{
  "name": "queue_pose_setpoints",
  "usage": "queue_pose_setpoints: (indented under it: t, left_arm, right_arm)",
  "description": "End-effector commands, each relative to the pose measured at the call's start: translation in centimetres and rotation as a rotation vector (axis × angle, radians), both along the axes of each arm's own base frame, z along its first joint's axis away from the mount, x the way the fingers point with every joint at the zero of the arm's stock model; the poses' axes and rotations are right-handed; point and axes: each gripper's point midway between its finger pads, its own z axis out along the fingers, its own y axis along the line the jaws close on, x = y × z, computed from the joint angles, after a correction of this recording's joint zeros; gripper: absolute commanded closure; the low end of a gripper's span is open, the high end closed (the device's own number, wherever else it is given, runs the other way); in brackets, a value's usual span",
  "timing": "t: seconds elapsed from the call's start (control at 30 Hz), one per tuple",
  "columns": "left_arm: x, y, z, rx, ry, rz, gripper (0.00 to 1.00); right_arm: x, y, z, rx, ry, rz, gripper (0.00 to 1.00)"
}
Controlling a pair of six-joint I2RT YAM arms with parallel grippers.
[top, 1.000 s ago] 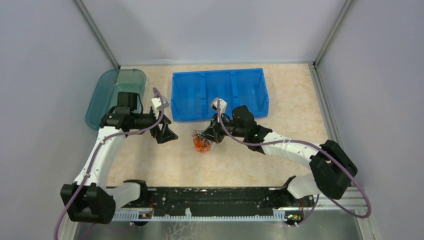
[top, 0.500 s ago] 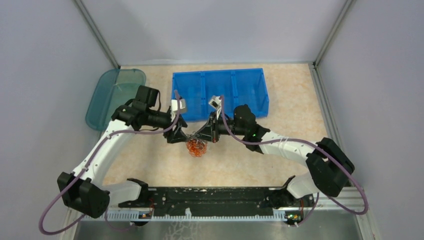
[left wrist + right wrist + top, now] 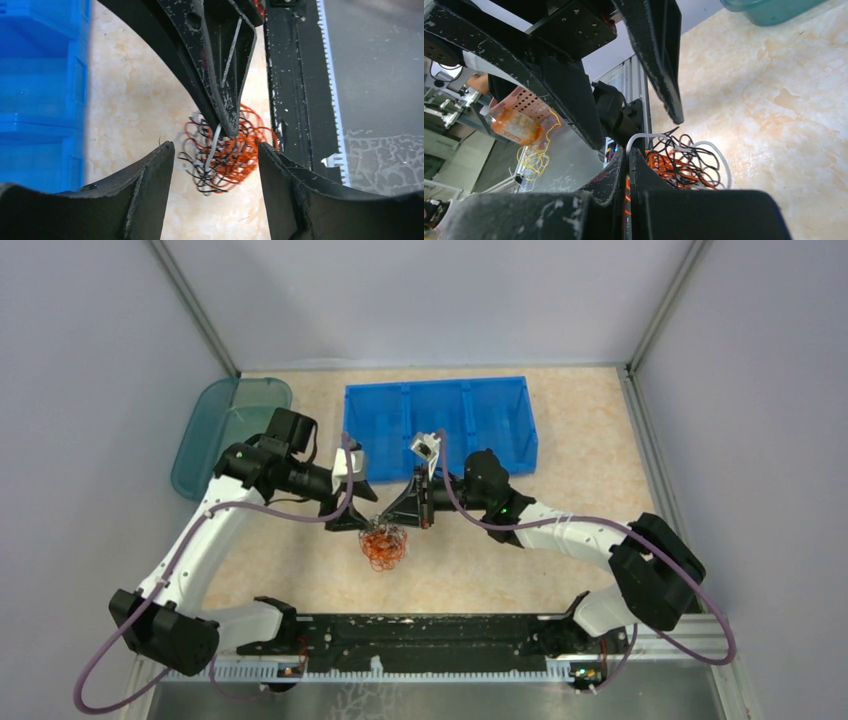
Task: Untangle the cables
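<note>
The cables [image 3: 384, 546] are a small clump of orange-red, black and white wire loops hanging well above the tabletop at its middle. My right gripper [image 3: 394, 524] is shut on strands at the top of the clump. In the right wrist view its jaws are pressed together [image 3: 628, 152], with orange and white wire pinched between them and the cables [image 3: 684, 162] spilling out beside them. My left gripper [image 3: 362, 523] comes in from the left and is open. In the left wrist view it [image 3: 215, 150] straddles the cables [image 3: 235, 157], and neither finger touches them.
A blue three-compartment bin [image 3: 437, 425] stands just behind both grippers. A teal translucent container [image 3: 220, 430] lies at the back left. A black toothed rail [image 3: 420, 635] runs along the near edge. Grey walls close in the left, right and back.
My left arm has moved a little right to the clump, and its jaws have narrowed. My right gripper has carried the clump slightly left and nearer.
</note>
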Motion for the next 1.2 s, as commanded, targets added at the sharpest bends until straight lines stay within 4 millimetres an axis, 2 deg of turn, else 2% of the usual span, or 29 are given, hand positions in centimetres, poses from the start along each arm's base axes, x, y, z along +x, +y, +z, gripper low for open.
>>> queue_pose_setpoints:
  t: [0.0,0.1,0.27,0.37,0.57,0.8,0.9,1.03,1.17]
  left_arm:
    - [-1.1,-1.0,1.3,-0.066,0.018,-0.047,0.34]
    - [-1.8,-1.0,0.6,-0.071,0.034,-0.055,0.45]
    - [-2.5,-0.4,-0.6,-0.052,0.033,-0.043,0.47]
    - [-2.3,-0.5,-0.3,-0.063,0.015,-0.034,0.49]
    - [-1.7,-0.9,0.8,-0.083,-0.001,-0.028,0.74]
    - [-2.5,-0.7,1.1,-0.089,0.024,-0.008,0.84]
    - [-2.5,-0.4,1.1,-0.088,0.009,0.017,0.92]
    - [-2.3,-0.2,1.1,-0.102,-0.028,0.074,0.97]
    - [-1.5,-0.2,1.5,-0.124,-0.045,0.155,0.99]
  right_arm:
    - [-0.7,0.9,4.9,0.124,-0.099,0.040,1.00]
    - [-0.7,0.8,5.3,0.136,-0.100,0.037,1.00]
    - [-0.9,0.8,6.1,0.170,-0.102,0.044,1.00]
    - [-1.1,0.8,6.2,0.174,-0.096,0.050,1.00]
    - [-1.2,0.9,5.9,0.161,-0.090,0.049,1.00]
    - [-1.2,0.6,5.5,0.157,-0.092,0.037,1.00]
    - [-1.3,0.4,5.4,0.160,-0.093,0.032,0.81]
    - [-1.6,-0.4,5.0,0.169,-0.102,0.007,0.48]
    - [-1.3,-1.7,4.6,0.195,-0.142,-0.072,0.33]
